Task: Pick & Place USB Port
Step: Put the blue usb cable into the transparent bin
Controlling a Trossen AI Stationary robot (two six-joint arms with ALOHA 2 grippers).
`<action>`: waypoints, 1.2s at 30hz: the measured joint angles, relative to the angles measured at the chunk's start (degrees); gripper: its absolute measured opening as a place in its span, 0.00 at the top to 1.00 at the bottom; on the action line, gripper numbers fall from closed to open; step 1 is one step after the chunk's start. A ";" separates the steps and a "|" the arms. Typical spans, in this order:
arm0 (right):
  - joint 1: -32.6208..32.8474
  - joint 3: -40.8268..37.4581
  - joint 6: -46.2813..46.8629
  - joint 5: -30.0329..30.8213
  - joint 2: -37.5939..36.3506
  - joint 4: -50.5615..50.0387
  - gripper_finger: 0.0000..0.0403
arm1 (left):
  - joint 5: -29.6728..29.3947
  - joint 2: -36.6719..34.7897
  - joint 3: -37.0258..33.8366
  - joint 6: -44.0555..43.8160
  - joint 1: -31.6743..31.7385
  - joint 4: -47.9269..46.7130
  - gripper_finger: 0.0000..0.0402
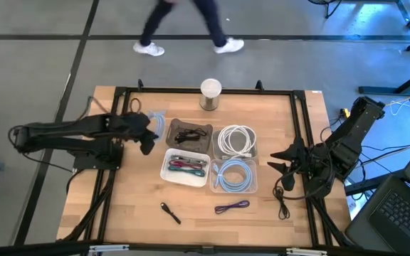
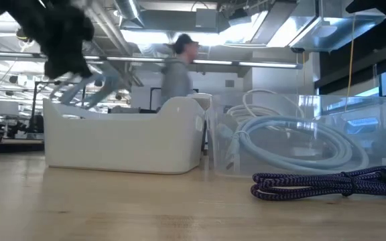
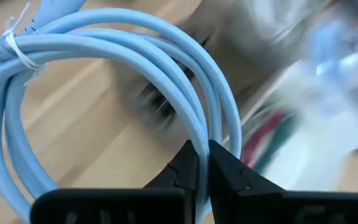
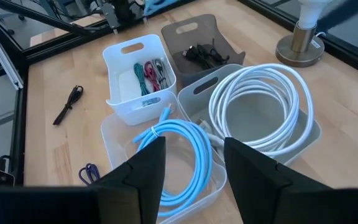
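Note:
My left gripper (image 3: pixel 201 169) is shut on a coiled light-blue cable (image 3: pixel 104 43) bound with a white tie (image 3: pixel 18 51). In the high view it (image 1: pixel 146 136) hovers left of the dark grey bin (image 1: pixel 189 133), with the cable (image 1: pixel 155 121) beside it. The low view shows it (image 2: pixel 62 40) raised, the blurred coil (image 2: pixel 86 90) hanging over the white bin (image 2: pixel 122 137). My right gripper (image 4: pixel 194 168) stands open near the table's right edge (image 1: pixel 283 162) and touches nothing. My left gripper pinches the light-blue cable's coil between its two fingers, on a couple of strands at one side of the loop (image 3: pixel 199 138). The fingers lie along the strands. The coil is lifted clear of the table and hangs below the gripper (image 2: pixel 86 90).
Four bins sit mid-table: the dark grey one holds black cables, a clear one (image 1: pixel 237 140) a white cable, the white one (image 1: pixel 186 167) coloured cables, another clear one (image 1: pixel 235 176) a blue cable. A black cable (image 1: pixel 170 212) and a purple cable (image 1: pixel 232 207) lie near the front. A lamp base (image 1: pixel 211 94) stands at the far edge.

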 joint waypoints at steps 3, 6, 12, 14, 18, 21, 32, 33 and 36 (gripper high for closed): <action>0.00 0.00 0.00 0.00 0.01 0.10 0.59 | -0.88 -3.33 0.00 1.52 -3.89 9.36 0.98; 0.00 0.00 -0.02 0.55 0.01 0.10 0.59 | -0.99 -3.60 0.00 7.85 -8.20 23.67 0.98; 0.00 0.00 -0.33 4.87 0.10 1.42 0.59 | 3.06 4.71 0.13 22.95 -14.55 53.01 0.98; 0.00 0.00 -2.90 7.53 0.50 3.78 0.59 | 6.52 9.51 0.13 26.12 -14.81 62.45 0.98; -0.55 0.00 -13.51 11.72 1.59 12.47 0.59 | 15.97 20.01 0.43 26.86 -13.52 79.70 0.98; -2.03 0.00 -24.63 12.04 2.39 21.23 0.59 | 20.64 26.87 3.73 25.40 -11.72 82.43 0.98; -10.77 0.00 -45.92 10.07 4.70 39.58 0.59 | 33.07 41.55 18.85 21.90 -9.27 78.28 0.98; -11.77 0.00 -46.15 10.06 4.70 39.64 0.59 | 33.53 42.08 19.69 22.11 -9.34 77.00 0.98; -14.86 0.00 -47.23 9.77 4.70 40.36 0.59 | 33.59 43.54 21.62 22.18 -9.74 75.51 0.98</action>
